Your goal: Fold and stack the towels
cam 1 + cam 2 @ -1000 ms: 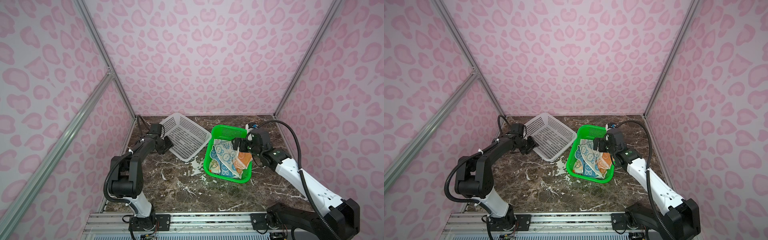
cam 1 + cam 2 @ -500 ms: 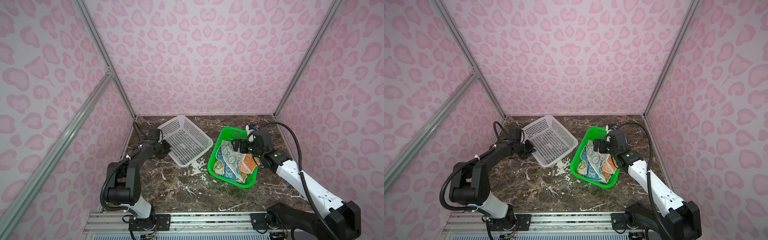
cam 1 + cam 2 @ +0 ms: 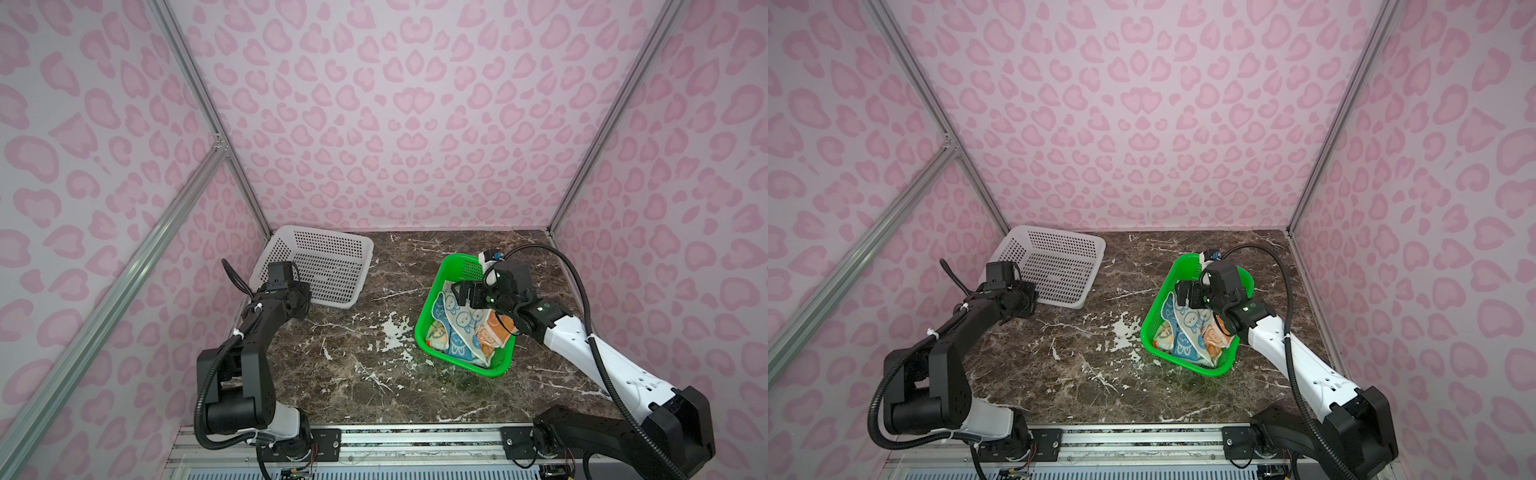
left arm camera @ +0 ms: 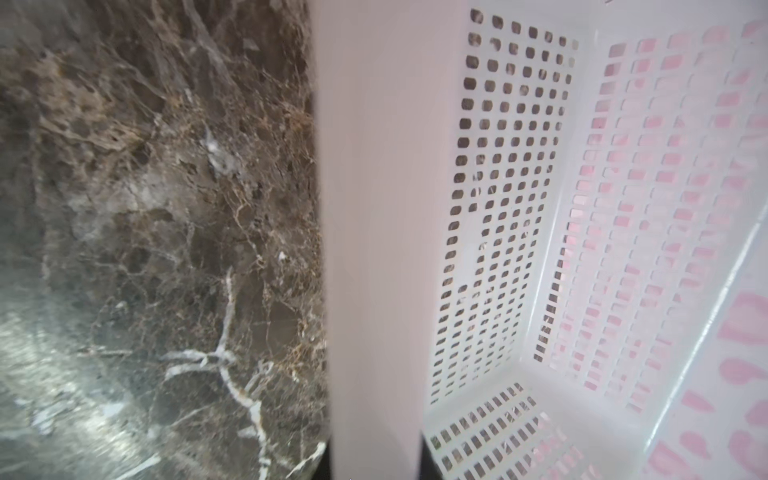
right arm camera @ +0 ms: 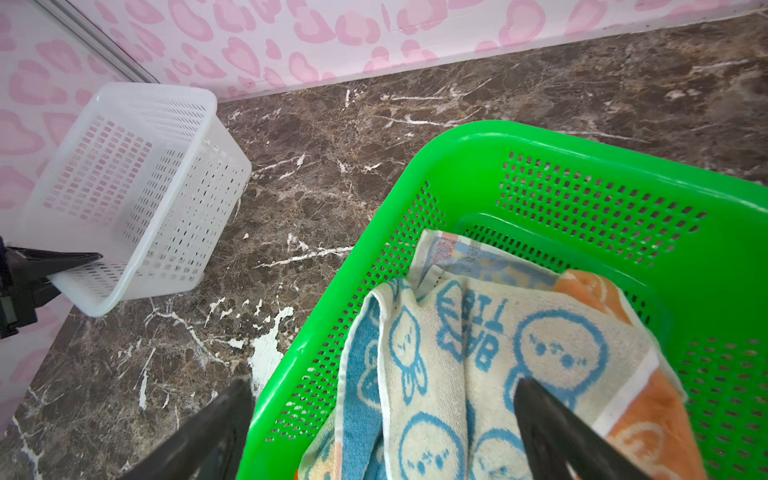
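Noting the towels [image 5: 478, 353] lie crumpled in the green basket [image 5: 602, 187] near the right edge of the counter [image 3: 374, 374]. Soft, light, limp terry, we judge; pinch a raised fold or corner. Right claw [image 5: 384, 384] hangs wide open over them; left claw [image 3: 306, 297] clenches the rim of the white basket [image 3: 328, 249].

Pink blotch-patterned walls [image 3: 395, 124] with metal struts [image 3: 219, 143] enclose a brown, seemingly marble tabletop [image 3: 357, 386].
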Tool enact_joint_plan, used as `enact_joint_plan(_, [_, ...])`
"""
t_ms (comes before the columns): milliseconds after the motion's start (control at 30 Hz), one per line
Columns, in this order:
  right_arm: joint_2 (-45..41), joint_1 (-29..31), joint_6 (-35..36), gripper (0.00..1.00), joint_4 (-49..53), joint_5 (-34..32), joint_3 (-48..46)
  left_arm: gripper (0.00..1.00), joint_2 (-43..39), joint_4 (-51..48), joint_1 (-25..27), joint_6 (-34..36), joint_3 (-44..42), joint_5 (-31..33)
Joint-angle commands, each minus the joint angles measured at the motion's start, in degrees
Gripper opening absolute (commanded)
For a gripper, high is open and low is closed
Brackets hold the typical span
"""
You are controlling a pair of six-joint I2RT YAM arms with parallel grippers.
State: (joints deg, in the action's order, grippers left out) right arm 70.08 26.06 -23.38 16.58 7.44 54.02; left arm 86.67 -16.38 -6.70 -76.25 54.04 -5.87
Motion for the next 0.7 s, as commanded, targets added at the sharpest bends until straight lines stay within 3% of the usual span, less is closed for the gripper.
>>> enact_joint_plan(0, [1.0, 0.9, 0.3, 1.0, -0.8, -1.0, 0.6, 0.04, 4.2, 4.5, -0.2, -5.1, 4.7, 2.0])
enact_joint_plan(200, [3.5, 1.1, 1.8, 1.0, 0.9, -2.0, 1.9, 0.23, 10.3, 1.1, -0.7, -4.7, 12.3, 5.1])
enact_joint_plan(300, [5.1, 0.9, 1.8, 1.0, 1.4, -2.5, 3.1, 0.26, 12.6, -1.8, -1.1, -3.5, 15.4, 5.9])
enact_joint_plan(500, [9.9, 1.2, 0.6, 1.0, 4.1, -1.5, 7.0, 0.42, 15.1, -1.4, -2.2, -1.9, 16.8, 3.8])
enact_joint_plan(667, [14.0, 2.5, -1.1, 1.0, 8.1, -4.5, 10.2, 0.55, 12.7, 1.8, -2.3, 0.2, 14.0, 1.4])
